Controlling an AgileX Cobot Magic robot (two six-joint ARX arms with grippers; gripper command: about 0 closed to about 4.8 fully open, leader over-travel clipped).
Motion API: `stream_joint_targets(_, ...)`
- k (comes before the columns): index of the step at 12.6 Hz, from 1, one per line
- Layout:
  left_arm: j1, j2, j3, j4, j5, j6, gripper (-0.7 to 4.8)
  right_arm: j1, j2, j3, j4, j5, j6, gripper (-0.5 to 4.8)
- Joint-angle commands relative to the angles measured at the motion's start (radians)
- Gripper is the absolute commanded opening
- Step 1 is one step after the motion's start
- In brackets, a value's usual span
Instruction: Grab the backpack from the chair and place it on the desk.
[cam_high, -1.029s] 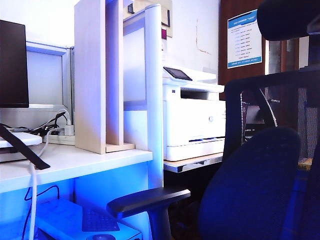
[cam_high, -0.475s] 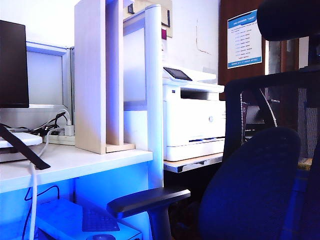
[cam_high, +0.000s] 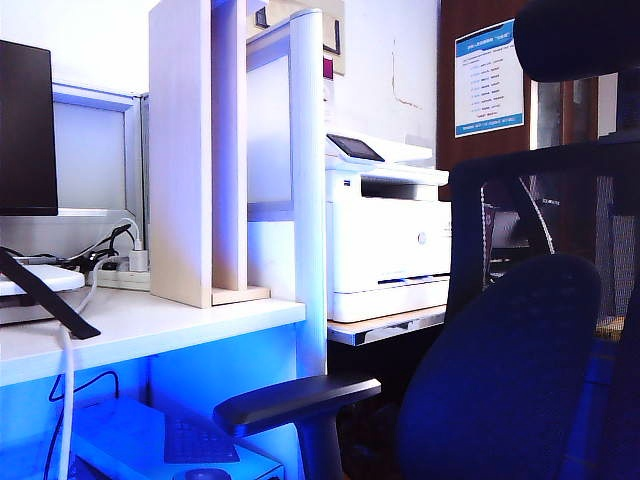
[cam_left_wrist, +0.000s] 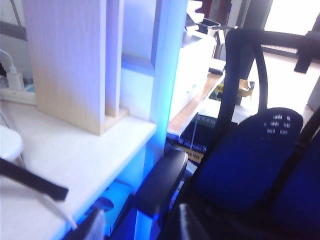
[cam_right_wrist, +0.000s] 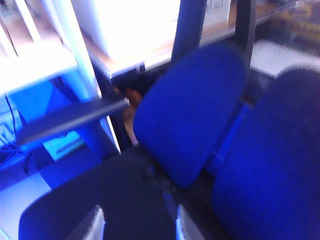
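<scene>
The backpack is out of view. The chair (cam_high: 520, 360) stands on the right with its rounded lumbar cushion (cam_right_wrist: 190, 110), headrest (cam_high: 575, 35) and flat armrest (cam_high: 295, 398). The white desk (cam_high: 150, 330) with its pale wood divider (cam_high: 180, 150) fills the left. A flat black strap (cam_left_wrist: 30, 180) lies on the desk and ends short of the front edge; what it belongs to is unclear. My left gripper (cam_left_wrist: 142, 227) hangs open between the desk's front edge and the armrest (cam_left_wrist: 162, 182). My right gripper (cam_right_wrist: 139, 225) is open over the dark seat (cam_right_wrist: 100, 200), holding nothing. Neither gripper shows in the exterior view.
A white printer (cam_high: 390, 240) sits on a low table behind the chair. A dark monitor (cam_high: 25, 130) and a power strip with cables (cam_high: 120, 270) are at the desk's back left. A keyboard (cam_high: 195, 440) lies under the desk. A broad blue mesh-textured panel (cam_right_wrist: 270, 160) flanks the cushion.
</scene>
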Motion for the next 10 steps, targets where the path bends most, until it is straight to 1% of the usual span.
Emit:
stream_joint_targets(1,0.000,-0.082,-0.079,0.017,-0.005,-0.037,1.68,0.003,-0.002,-0.057,0.060,0.004,0.000,1.97)
stream_joint_targets(3,0.000,-0.111,-0.124,0.019,-0.033,-0.037,1.42,0.003,-0.002,-0.091,0.105,0.003,0.000,1.96)
stream_joint_targets(4,0.000,-0.121,-0.149,0.019,-0.054,-0.036,1.37,0.003,-0.002,-0.117,0.138,-0.011,0.000,1.45)
stream_joint_targets(5,0.000,-0.127,-0.166,0.023,-0.064,-0.036,1.03,0.003,-0.003,-0.130,0.157,-0.023,0.000,1.17)
stream_joint_targets(7,0.000,-0.137,-0.218,0.064,-0.063,-0.035,0.01,0.003,-0.003,-0.142,0.156,-0.042,-0.004,1.04)
stream_joint_targets(8,0.000,-0.137,-0.238,0.081,-0.064,-0.035,-0.06,0.003,-0.003,-0.142,0.148,-0.042,-0.009,0.75)
stream_joint_targets(9,0.000,-0.137,-0.273,0.114,-0.063,-0.034,-0.06,0.003,-0.003,-0.142,0.133,-0.042,-0.027,-0.03)
stream_joint_targets(10,0.000,-0.135,-0.279,0.093,-0.082,-0.003,-0.06,0.003,-0.002,-0.142,0.118,-0.043,-0.030,-0.05)
